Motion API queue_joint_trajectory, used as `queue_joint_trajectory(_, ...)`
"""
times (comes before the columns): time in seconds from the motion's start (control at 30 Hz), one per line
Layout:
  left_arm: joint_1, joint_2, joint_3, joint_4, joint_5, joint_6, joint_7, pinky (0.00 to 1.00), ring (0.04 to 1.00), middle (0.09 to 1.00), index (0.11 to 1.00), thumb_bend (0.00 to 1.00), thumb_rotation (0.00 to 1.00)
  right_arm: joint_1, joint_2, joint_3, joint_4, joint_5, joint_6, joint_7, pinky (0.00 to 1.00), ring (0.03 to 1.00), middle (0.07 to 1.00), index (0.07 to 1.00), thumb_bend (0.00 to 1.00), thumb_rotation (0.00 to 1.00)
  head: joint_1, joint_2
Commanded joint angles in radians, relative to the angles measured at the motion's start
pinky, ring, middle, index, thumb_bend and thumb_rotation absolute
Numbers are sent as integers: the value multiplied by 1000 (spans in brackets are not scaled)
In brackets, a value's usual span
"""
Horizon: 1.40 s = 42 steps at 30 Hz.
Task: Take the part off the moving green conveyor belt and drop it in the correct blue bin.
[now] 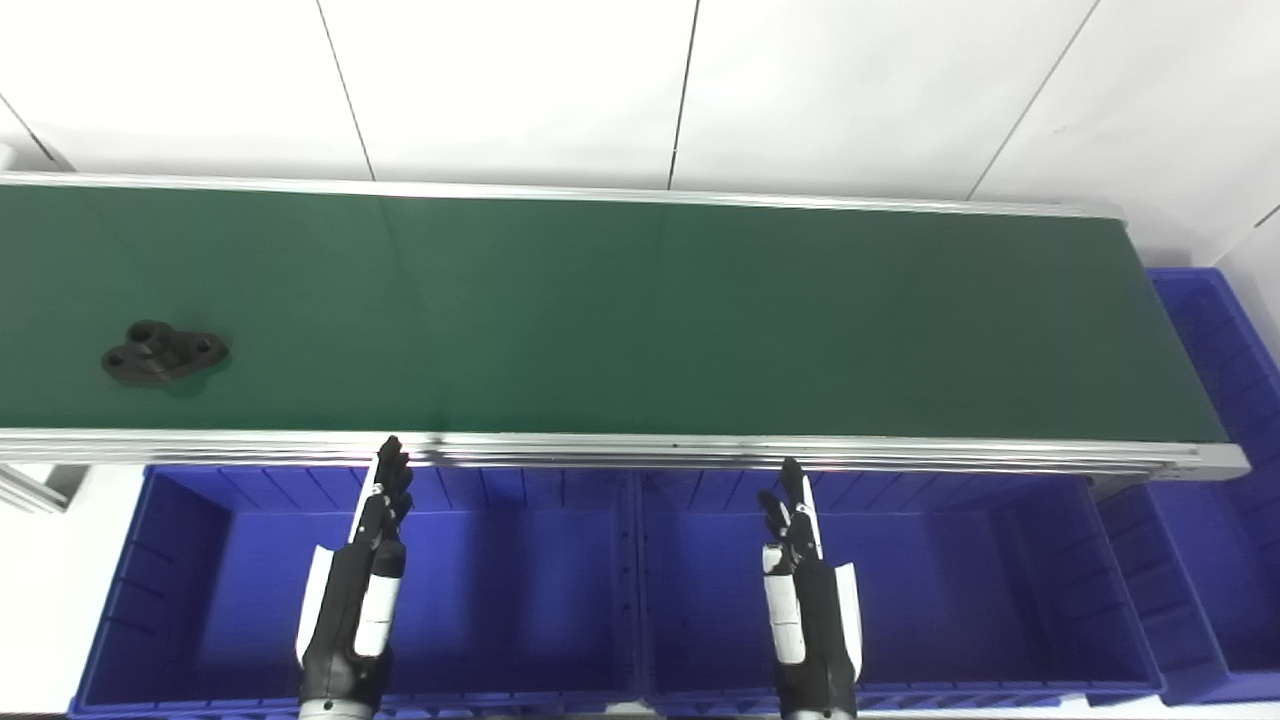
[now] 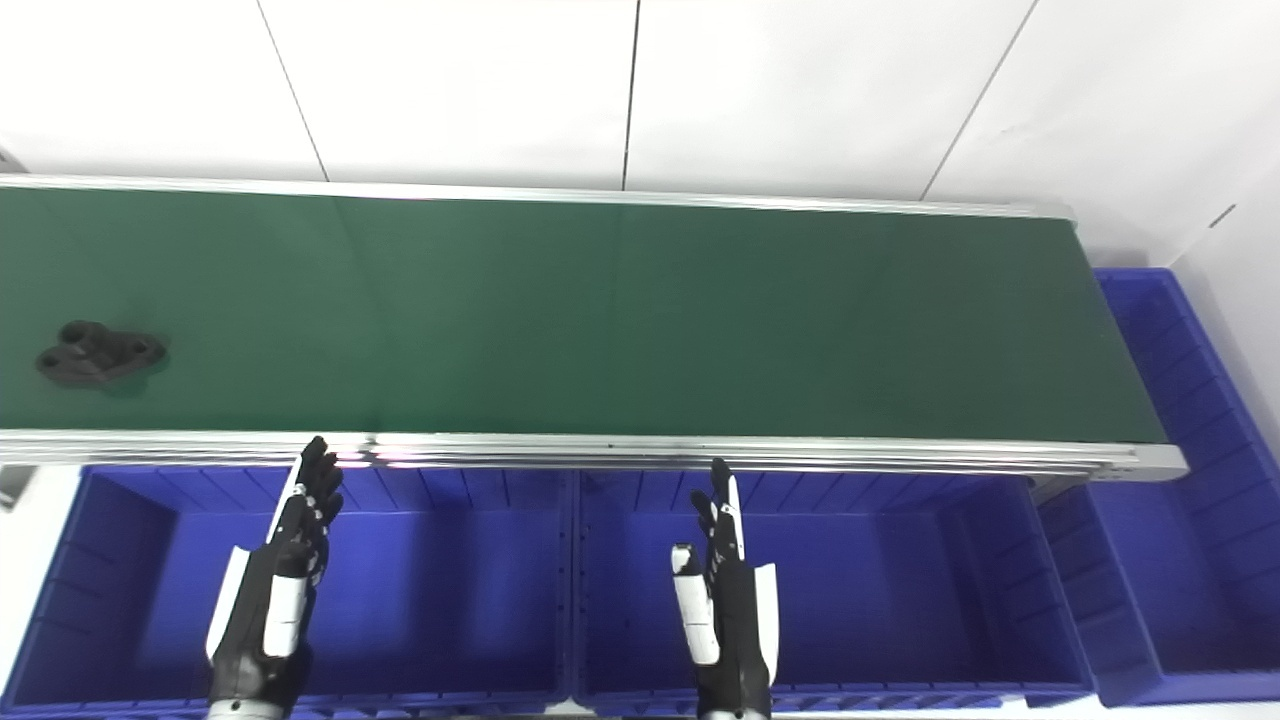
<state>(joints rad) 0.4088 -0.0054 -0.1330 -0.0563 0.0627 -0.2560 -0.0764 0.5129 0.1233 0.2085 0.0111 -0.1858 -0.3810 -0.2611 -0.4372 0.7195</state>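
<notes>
- The dark, flat, moulded part (image 1: 163, 353), with a raised round boss and small holes in its lobes, lies on the green conveyor belt (image 1: 640, 320) near the belt's left end, closer to the near rail than to the far one, with nothing touching it.
- Its finish looks matte black; whether it is plastic or metal I cannot tell. It sits flat, one lobe pointing right.
- Step in hand, as I judge it: waiting for the pick. Neither hand is over the belt, and the part is well apart from both.
- The left hand (image 1: 372, 545) hangs above the left blue plastic bin (image 1: 150, 560), fingers (image 1: 392, 470) extended and close together, reaching toward the near rail and holding nothing.
- The right hand (image 1: 800, 560) hangs above the middle blue plastic bin (image 1: 1090, 590) in the same straight, empty pose.
- The next move likely falls to the left hand: go over the rail, meet the part, and close around its low body from above. Its flatness leaves little to catch, so timing matters.
- A third blue bin (image 1: 1220, 400) stands beyond the belt's right end.
- Which bin is correct cannot be told.
</notes>
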Motion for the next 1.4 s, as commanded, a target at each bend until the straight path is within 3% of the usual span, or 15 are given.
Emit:
queue_joint_trajectory(0.0, -1, -7, -4, -19, 6, -45, 12, 996, 985, 1000, 1000, 873, 1000, 15, 30, 11, -17, -3, -31, 9, 964, 948, 1000, 1000, 734, 1000, 0, 1)
queue_joint_trajectory(0.8, -4, -6, -9, -7, -8, -70, 5, 1000, 995, 1000, 1000, 866, 996, 11, 27, 4, -3, -4, -53, 20, 964, 948, 997, 1000, 786, 1000, 9, -6)
queue_joint_trajectory(1.07, -1, -5, -11, -10, -9, -68, 1, 1000, 995, 1000, 1000, 860, 999, 13, 23, 9, -6, 10, -55, 31, 973, 954, 1000, 1000, 757, 1000, 9, -4)
queue_joint_trajectory(1.37, 1, -13, -16, 9, 15, -74, 13, 994, 990, 1000, 1000, 862, 1000, 10, 9, 4, 14, 21, -79, 40, 974, 957, 1000, 1000, 735, 1000, 57, -40)
